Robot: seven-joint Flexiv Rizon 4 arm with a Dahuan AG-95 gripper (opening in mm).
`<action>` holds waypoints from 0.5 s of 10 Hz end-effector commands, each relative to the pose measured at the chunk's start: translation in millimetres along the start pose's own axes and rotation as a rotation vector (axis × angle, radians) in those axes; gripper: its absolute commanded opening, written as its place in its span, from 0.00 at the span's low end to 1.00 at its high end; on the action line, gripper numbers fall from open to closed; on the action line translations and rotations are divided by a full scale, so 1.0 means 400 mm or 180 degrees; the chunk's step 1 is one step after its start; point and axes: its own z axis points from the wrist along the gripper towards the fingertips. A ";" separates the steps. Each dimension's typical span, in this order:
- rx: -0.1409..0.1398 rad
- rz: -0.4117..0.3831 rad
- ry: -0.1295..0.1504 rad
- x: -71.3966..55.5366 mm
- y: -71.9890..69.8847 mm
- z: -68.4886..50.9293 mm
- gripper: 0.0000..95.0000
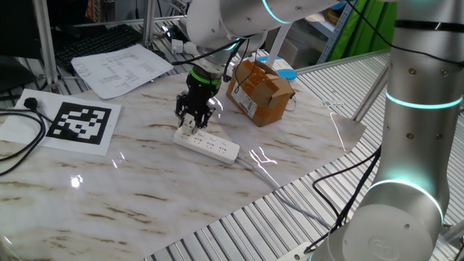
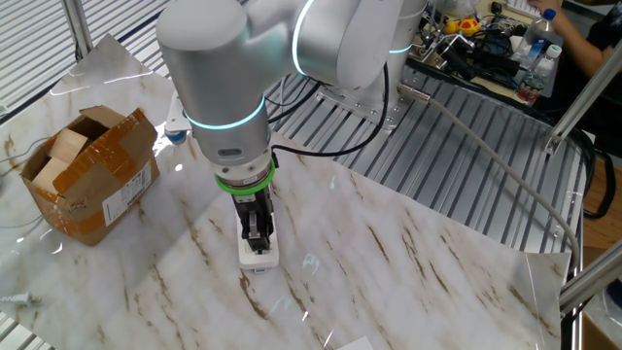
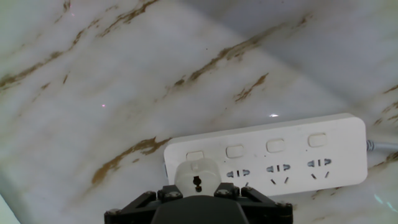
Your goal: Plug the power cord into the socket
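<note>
Claw [image 1: 193,120] clamped on white plug piece [image 3: 197,179], pressing it at end outlet of power strip [image 3: 292,152] on marble counter [image 1: 130,188].

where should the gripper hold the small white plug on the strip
Grip the small white roundish plug across its rounded sides, coming straight down from above: it stands upright at the end outlet of the long white power strip, its top free, where the gripper sits now.

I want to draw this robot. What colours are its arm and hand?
The arm is fat, round and silver-grey, with glowing turquoise rings at its joints. A green band sits above the small black hand. Black cables run along it.
</note>
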 end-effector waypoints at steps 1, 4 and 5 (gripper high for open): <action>0.0006 0.0007 -0.0015 0.000 -0.007 0.032 0.00; -0.0001 0.0012 -0.0026 0.001 -0.007 0.033 0.00; -0.0002 0.0015 -0.0032 0.002 -0.007 0.033 0.00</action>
